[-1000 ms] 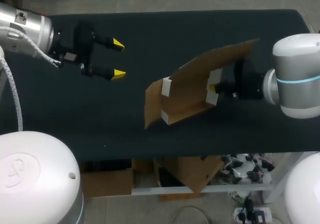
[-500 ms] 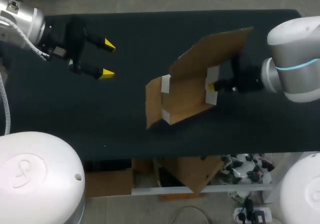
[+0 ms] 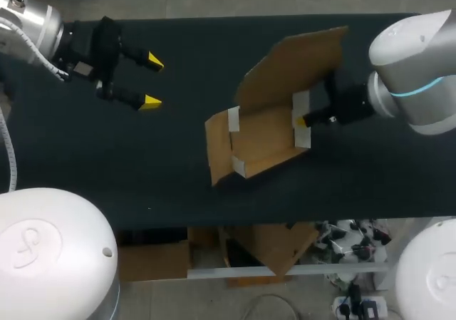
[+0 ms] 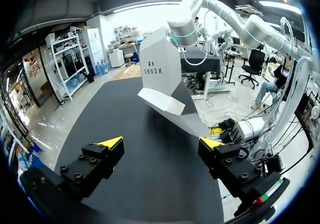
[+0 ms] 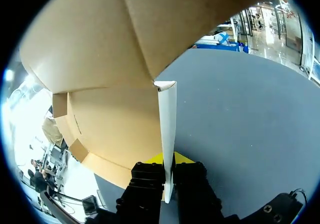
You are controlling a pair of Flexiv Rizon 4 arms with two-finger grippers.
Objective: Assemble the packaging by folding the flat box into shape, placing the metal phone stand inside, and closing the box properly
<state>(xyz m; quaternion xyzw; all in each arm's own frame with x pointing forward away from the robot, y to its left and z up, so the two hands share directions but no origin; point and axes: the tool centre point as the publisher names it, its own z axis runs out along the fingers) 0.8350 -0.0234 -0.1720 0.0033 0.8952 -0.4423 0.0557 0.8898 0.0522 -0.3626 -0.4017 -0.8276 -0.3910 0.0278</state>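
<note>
A brown cardboard box (image 3: 263,131) stands half folded at the table's middle, its tray open upward and its big lid flap (image 3: 292,67) raised toward the back. My right gripper (image 3: 303,120) is shut on the tray's right side wall. In the right wrist view that thin white-edged wall (image 5: 167,119) is pinched between the black fingers of my right gripper (image 5: 167,176). My left gripper (image 3: 149,82) hangs open over the table's back left, well away from the box. The left wrist view shows the box (image 4: 162,79) far ahead of my left gripper (image 4: 162,143). No metal phone stand is in view.
The black table cloth (image 3: 171,170) carries nothing else. A loose front flap (image 3: 217,152) of the box sticks out to the left, a short way from the table's front edge.
My right arm has shifted the box slightly left and toward the back, turning the lid flap with it. My left gripper has drawn back to the left, still open.
</note>
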